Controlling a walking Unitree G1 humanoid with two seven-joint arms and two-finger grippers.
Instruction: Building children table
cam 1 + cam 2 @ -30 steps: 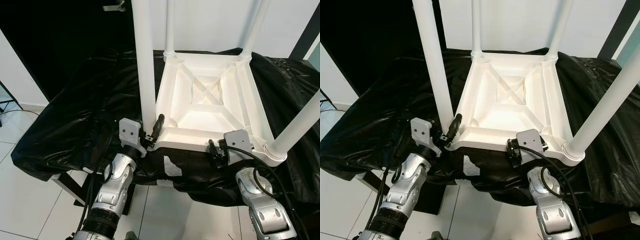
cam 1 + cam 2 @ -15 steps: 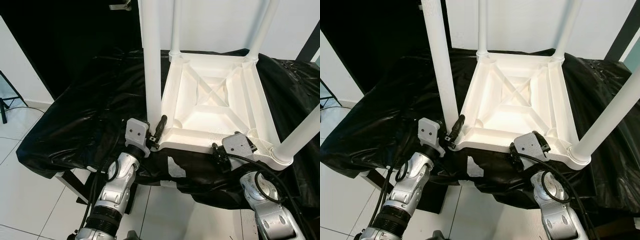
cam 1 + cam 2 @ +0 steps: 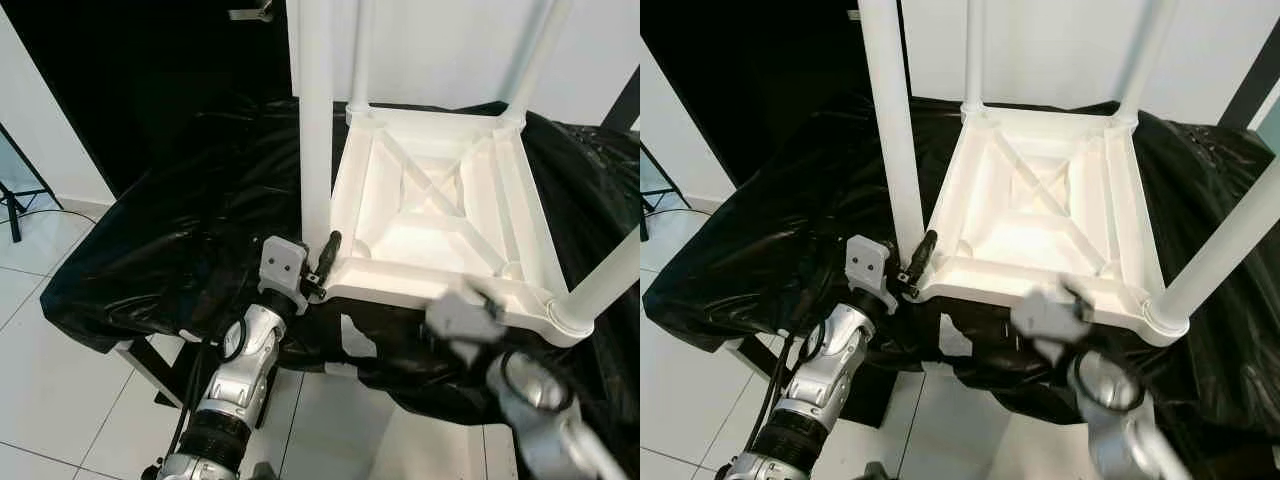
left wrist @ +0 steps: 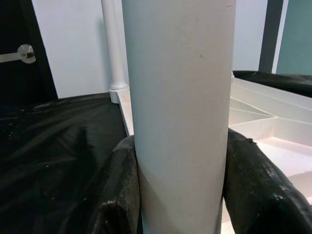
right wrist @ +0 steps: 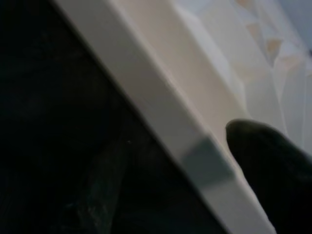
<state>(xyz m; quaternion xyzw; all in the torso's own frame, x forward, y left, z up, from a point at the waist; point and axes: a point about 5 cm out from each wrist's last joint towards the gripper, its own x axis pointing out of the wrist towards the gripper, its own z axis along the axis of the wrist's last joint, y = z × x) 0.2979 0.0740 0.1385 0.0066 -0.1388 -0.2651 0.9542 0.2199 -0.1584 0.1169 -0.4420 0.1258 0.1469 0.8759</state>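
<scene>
Where left hand grips table leg

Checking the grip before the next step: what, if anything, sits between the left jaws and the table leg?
Nothing visible. The left gripper has the near-left table leg directly between its jaws, a finger pressed against each side.

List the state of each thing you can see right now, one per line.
Children's table: upside down on the black sheet, four legs up.
Near-left leg: upright, clamped.
Left end effector: shut on that leg's base.
Right end effector: blurred at the near rim; grip unclear.
</scene>
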